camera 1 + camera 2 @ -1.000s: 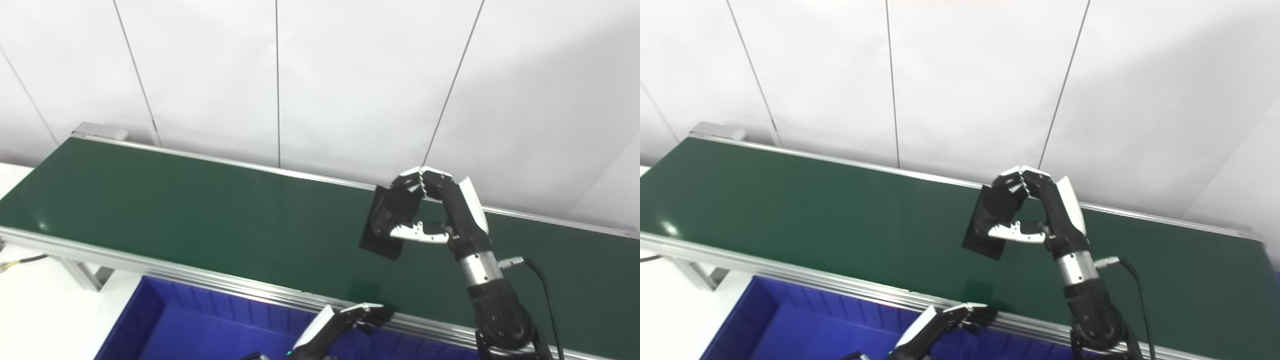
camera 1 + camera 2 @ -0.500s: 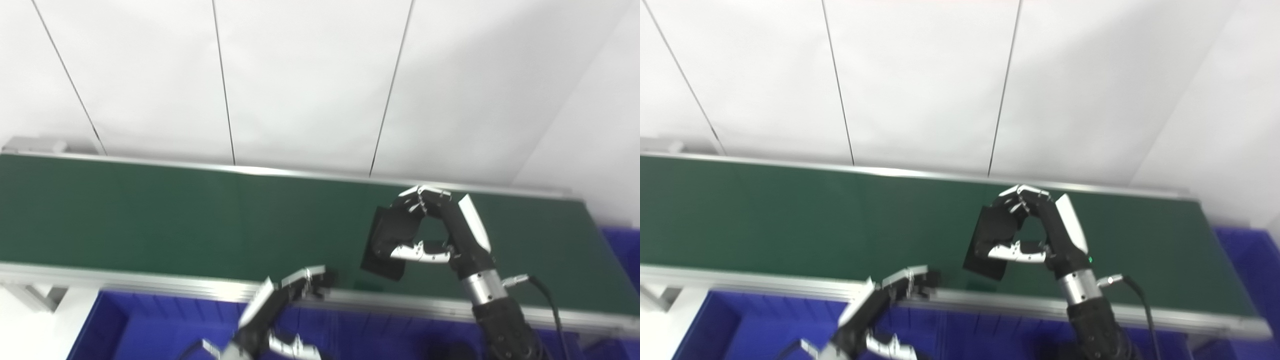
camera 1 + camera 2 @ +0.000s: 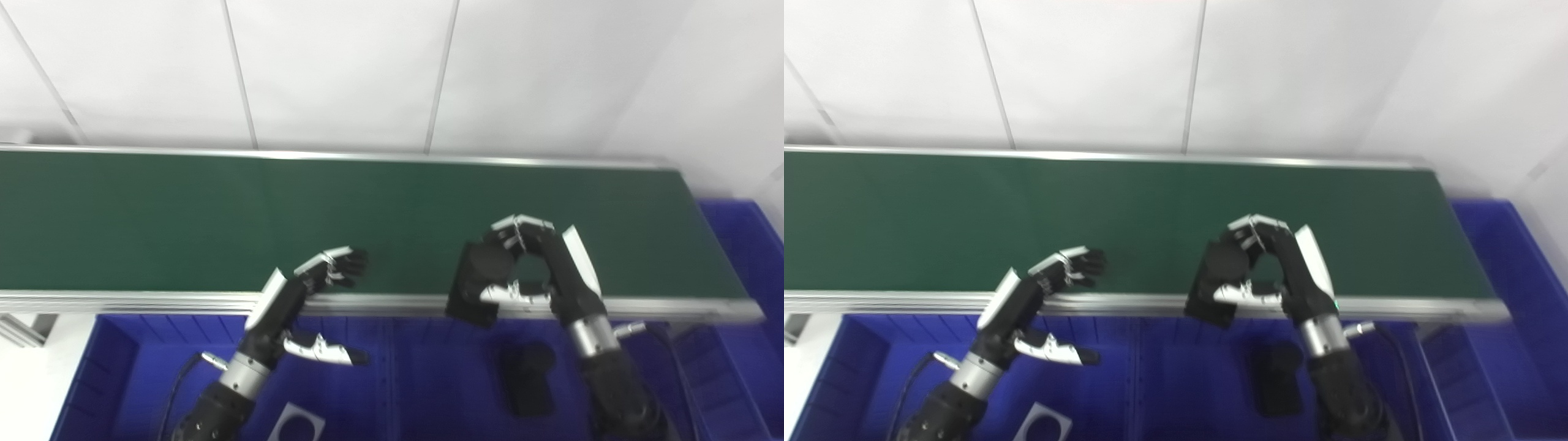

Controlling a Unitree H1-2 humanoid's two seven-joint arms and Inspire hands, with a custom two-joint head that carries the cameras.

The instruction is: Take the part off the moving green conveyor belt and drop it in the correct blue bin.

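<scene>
Now the flat black part is carried off the belt toward a bin.
Left robot hand hangs released, fingers apart; right robot hand is clenched around the part, over the conveyor belt rim and blue bin; seemingly light, stiff, best pinched by opposite edges.

Bare green belt behind both hands; conveyor rail across their path to the blue bins.

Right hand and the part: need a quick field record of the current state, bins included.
right hand: shut on black part
part position: over the belt's near rail, above the blue bin
left hand: open, holding nothing
conveyor belt: no parts visible
bin contents: another black part, grey plate with round hole
</scene>
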